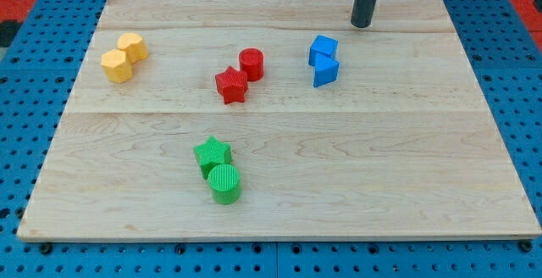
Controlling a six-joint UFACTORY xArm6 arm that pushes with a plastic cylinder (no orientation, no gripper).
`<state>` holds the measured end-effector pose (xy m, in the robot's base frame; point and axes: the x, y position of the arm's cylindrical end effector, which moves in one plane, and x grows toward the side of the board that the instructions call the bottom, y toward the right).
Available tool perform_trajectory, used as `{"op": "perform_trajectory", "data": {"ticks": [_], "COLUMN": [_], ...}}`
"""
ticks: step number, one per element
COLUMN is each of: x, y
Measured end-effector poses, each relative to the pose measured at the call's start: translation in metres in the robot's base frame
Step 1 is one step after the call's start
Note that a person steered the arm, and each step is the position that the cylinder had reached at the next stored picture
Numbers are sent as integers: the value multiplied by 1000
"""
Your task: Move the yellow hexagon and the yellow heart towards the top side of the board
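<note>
Two yellow blocks sit touching at the view's upper left of the wooden board [406, 168]. The lower-left one [117, 65] looks like the hexagon. The upper-right one [132, 47] looks like the heart, though its shape is hard to make out. My tip [362, 24] stands near the board's top edge, right of centre, far to the right of both yellow blocks. It touches no block. The nearest block is the blue cube just below and left of it.
A blue cube [323, 48] and a blue triangle [326, 71] touch at the upper right. A red cylinder [251, 63] and a red star [230, 85] sit at centre. A green star [211, 153] and a green cylinder [224, 184] lie lower down.
</note>
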<state>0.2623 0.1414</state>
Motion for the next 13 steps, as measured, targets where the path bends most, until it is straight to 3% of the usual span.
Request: {"op": "perform_trajectory", "data": {"ticks": [2, 3, 4, 6, 7, 8, 9, 11, 13], "x": [-25, -49, -31, 121, 178, 207, 189, 104, 52], "y": [-1, -56, -146, -299, -321, -378, -444, -363, -347]}}
